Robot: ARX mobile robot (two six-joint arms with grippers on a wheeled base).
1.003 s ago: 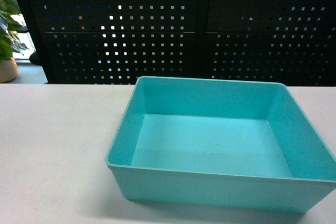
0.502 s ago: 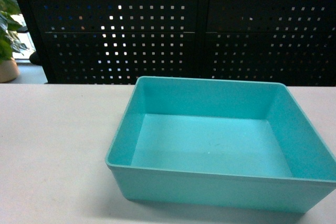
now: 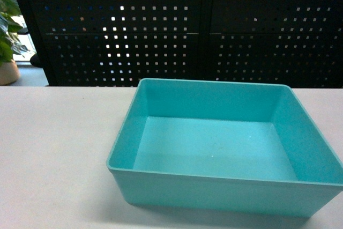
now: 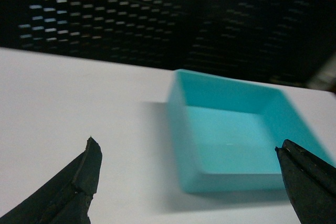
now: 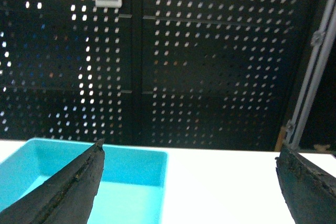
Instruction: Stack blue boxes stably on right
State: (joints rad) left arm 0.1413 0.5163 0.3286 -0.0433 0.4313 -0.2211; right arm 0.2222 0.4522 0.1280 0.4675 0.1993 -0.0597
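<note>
One light turquoise blue box (image 3: 220, 148) sits open-topped and empty on the white table, right of centre in the head view. My left gripper (image 4: 189, 150) is open, held short of the box (image 4: 236, 129), its dark fingertips (image 4: 89, 166) wide apart, with the box's near left corner in the gap. The right gripper (image 5: 189, 153) is also open, and the blue box (image 5: 94, 182) lies low to its left with bare table between the tips. Neither gripper shows in the head view. Nothing is held.
A white table (image 3: 53, 148) spreads to the left of the box. A black perforated panel wall (image 3: 177, 25) closes off the back. A potted plant (image 3: 8, 36) stands at the far left. A metal post (image 5: 310, 77) rises at the right.
The box looks shifted very slightly left in the head view; otherwise nothing has visibly changed.
</note>
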